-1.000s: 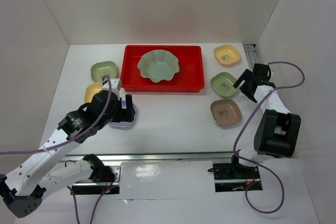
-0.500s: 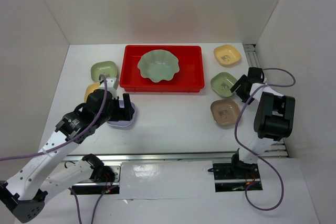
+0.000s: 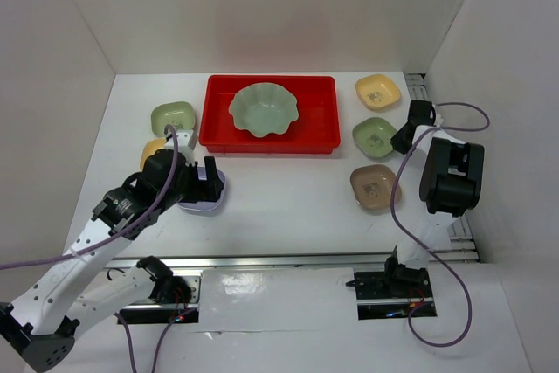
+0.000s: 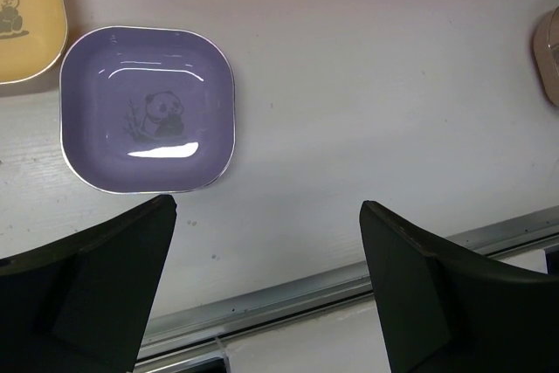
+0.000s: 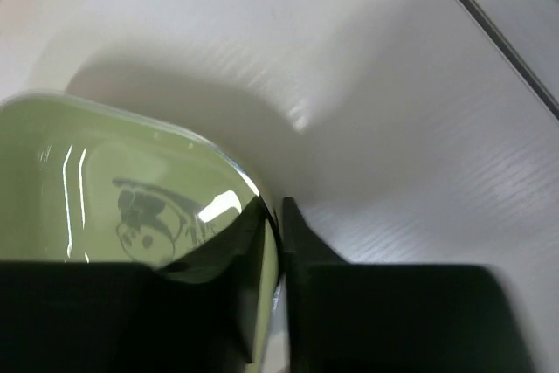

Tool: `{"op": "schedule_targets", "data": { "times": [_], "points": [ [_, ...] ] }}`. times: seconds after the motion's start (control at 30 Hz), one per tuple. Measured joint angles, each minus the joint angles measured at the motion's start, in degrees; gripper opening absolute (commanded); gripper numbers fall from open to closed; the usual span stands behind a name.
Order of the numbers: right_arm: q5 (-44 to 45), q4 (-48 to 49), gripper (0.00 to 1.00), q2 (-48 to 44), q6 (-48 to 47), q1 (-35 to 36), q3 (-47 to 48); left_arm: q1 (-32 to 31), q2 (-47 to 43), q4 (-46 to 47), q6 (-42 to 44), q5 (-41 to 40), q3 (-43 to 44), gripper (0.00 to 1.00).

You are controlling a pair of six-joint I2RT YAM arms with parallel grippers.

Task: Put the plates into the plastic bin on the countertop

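Pinching the green plate by its thin rim at 3 o'clock with the right gripper, fingers nearly together. Could slip or tip on lifting: glossy, smooth, shallow rounded square. Hovering with the left gripper, fingers spread wide, above the lavender plate. Red bin at 9 o'clock of the green plate: rigid plastic, holding a scalloped dish.

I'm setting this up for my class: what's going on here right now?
The right pincer grips the rim of a green dish right of the red bin. The left pincer hangs open by the lavender dish. Only the large scalloped dish lies in the bin; the other small dishes sit on the countertop.
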Motion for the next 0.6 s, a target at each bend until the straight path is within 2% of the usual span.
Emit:
{"op": "schedule_targets", "data": {
  "times": [0.03,0.1,0.43,0.6],
  "points": [
    [0.35,0.0,0.03,0.13,0.33,0.0,0.37,0.0,-0.09,-0.02,0.0,0.13,-0.07,1.0],
    [0.52,0.07,0.0,0.17,1.51,0.0,1.09,0.0,-0.15,0.02,0.0,0.13,-0.07,1.0],
    [-1.03,-2.45,0.0,-0.96,4.13,0.0,1.55,0.0,-0.17,0.02,1.07,0.17,-0.07,1.0],
    [-2.78,-4.37,0.0,-8.09,5.33,1.01,1.86,0.0,-0.11,0.02,1.09,0.17,-0.07,1.0]
  ]
}}
